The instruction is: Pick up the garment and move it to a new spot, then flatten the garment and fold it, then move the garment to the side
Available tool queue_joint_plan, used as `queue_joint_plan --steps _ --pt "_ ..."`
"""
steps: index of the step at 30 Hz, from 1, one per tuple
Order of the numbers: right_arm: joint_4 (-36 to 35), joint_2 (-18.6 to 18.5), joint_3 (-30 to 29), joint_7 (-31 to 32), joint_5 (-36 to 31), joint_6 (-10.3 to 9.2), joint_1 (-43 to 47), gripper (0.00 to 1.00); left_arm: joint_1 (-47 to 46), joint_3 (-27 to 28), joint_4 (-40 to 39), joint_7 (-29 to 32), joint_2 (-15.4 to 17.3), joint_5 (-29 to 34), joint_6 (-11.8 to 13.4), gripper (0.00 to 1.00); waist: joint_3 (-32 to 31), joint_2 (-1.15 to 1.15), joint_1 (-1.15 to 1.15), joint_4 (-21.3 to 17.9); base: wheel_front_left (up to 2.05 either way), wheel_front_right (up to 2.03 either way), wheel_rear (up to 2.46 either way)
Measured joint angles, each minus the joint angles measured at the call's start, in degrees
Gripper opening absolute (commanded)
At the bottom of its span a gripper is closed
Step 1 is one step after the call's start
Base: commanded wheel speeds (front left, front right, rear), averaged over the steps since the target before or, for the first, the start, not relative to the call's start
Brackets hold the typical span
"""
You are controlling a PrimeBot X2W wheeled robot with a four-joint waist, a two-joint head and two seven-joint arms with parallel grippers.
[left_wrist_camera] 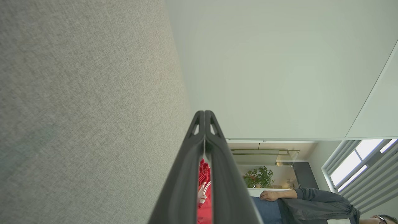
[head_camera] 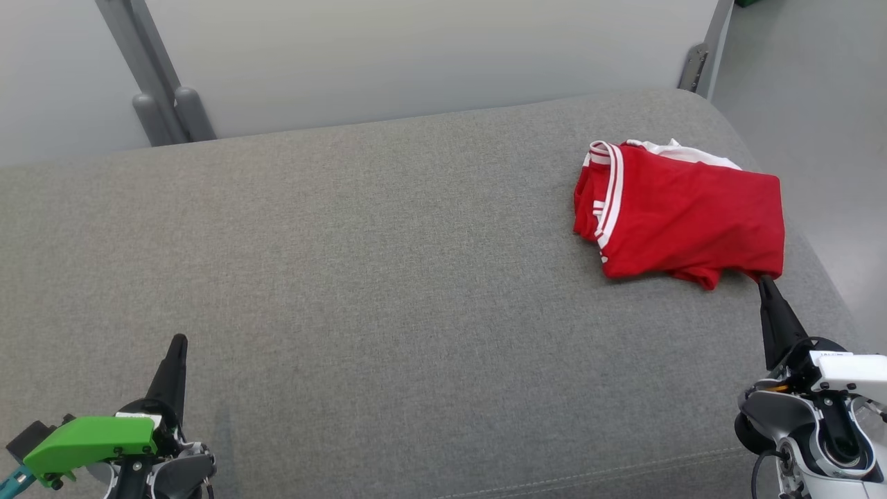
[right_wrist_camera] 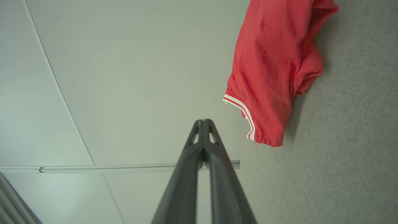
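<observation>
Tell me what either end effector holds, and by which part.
Nothing is held: left end effector and right end effector are shut, empty; the red white-trimmed fabric garment lies free.

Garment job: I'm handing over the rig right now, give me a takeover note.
Red garment: folded, lying at the far right of the grey cushion.
Left gripper: shut, empty, low over the cushion at near left.
Right gripper: shut, empty, tip by the garment's near right corner.
Done: fold and move aside, by the look of it.
Left: probably nothing; check the fold is neat.
</observation>
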Motion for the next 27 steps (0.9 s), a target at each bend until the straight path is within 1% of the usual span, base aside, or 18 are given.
queue_joint_plan --steps 27 --pt "-0.01 0.00 -0.03 0.00 0.00 0.00 0.00 0.00 0.00 0.02 -0.01 0.00 0.00 0.00 0.00 0.00 0.00 0.00 0.00 0.00 0.00 0.00 0.00"
